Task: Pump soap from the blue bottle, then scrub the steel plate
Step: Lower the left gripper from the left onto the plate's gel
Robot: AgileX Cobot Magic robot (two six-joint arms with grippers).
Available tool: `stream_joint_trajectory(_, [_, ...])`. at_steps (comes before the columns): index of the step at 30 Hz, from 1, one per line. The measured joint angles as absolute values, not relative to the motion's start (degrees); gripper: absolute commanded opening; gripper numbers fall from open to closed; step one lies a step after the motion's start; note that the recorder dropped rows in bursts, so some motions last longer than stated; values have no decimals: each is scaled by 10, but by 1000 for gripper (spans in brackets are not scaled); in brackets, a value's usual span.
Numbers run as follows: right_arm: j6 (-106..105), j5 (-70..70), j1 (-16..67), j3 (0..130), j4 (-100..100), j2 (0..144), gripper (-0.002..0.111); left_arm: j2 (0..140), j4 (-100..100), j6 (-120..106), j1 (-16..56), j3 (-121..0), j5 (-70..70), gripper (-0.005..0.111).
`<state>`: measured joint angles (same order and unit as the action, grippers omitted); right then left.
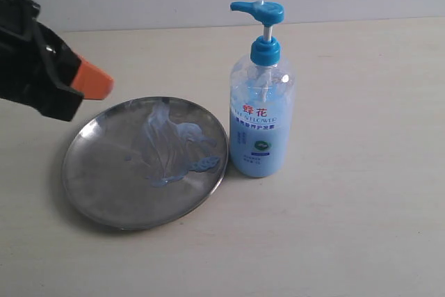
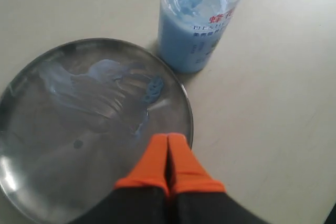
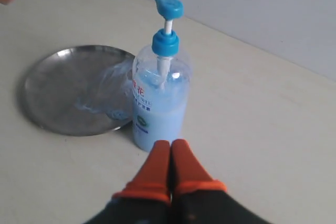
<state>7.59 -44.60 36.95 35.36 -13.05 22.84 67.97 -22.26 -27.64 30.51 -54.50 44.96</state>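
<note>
The steel plate [image 1: 111, 186] lies on the table left of the blue bottle [image 1: 261, 130], its rim almost touching the bottle's base. Pale blue soap [image 1: 174, 144] is smeared in glossy streaks over the plate's right half. The bottle stands upright with its pump head [image 1: 259, 12] raised. My left gripper [image 1: 97, 83] hovers above the plate's upper left edge, orange fingertips pressed together, holding nothing. In the left wrist view the plate [image 2: 37, 145], soap [image 2: 105, 90] and bottle [image 2: 197, 24] show beyond the shut gripper [image 2: 168, 142]. My right gripper [image 3: 170, 148] is shut, empty, well away from the bottle [image 3: 160, 103].
A pale wall runs along the far edge of the beige table [image 1: 361, 193]. The right gripper does not appear in the exterior view. Bare tabletop lies right of the bottle and in front of the plate [image 3: 63, 93].
</note>
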Motion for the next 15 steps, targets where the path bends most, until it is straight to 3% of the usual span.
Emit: stream_joint_trajectory(15, [80,-353,369,257,-96,82,0,895,-274,-374,306,-576,390,0])
